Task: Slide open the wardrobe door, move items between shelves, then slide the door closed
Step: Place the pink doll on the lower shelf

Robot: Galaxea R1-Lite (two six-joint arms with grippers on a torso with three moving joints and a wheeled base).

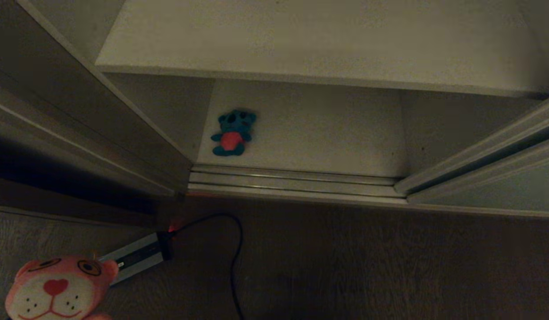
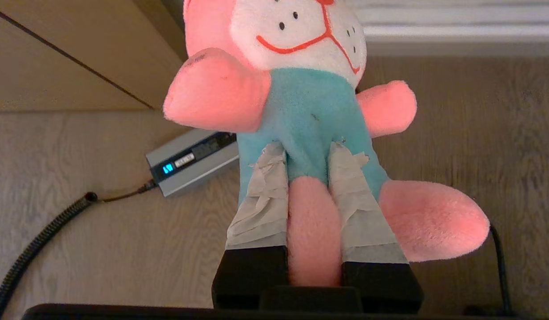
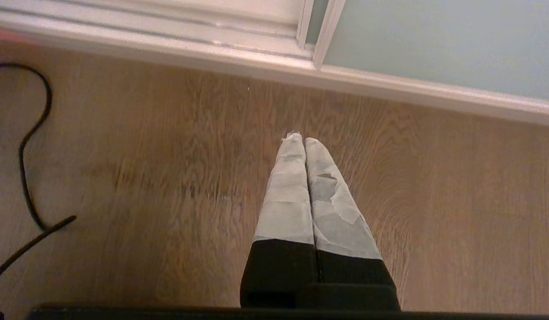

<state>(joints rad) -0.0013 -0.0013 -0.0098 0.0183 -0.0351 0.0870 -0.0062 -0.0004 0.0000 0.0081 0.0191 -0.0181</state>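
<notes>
My left gripper point(image 2: 308, 147) is shut on the pink plush toy point(image 2: 301, 102), its taped fingers point(image 2: 261, 195) pinching the teal shirt and one pink leg above the wooden floor. Only that toy's head point(image 1: 57, 289) shows in the head view, at the bottom left. The blue toy with a red belly point(image 1: 232, 132) lies on the lower shelf point(image 1: 328, 133), near its left wall. The upper shelf point(image 1: 301, 40) juts out above it, bare where it shows. The sliding wardrobe door point(image 1: 501, 191) stands pushed to the right, also seen as a pale panel point(image 3: 434, 40). My right gripper point(image 3: 300, 142) hangs shut and empty over the floor.
A ribbed metal floor track point(image 1: 292, 182) runs along the wardrobe's front. A grey power adapter point(image 1: 137, 255) with a black cable point(image 1: 236, 249) lies on the wooden floor before the opening. Panels point(image 1: 57, 133) stand on the left.
</notes>
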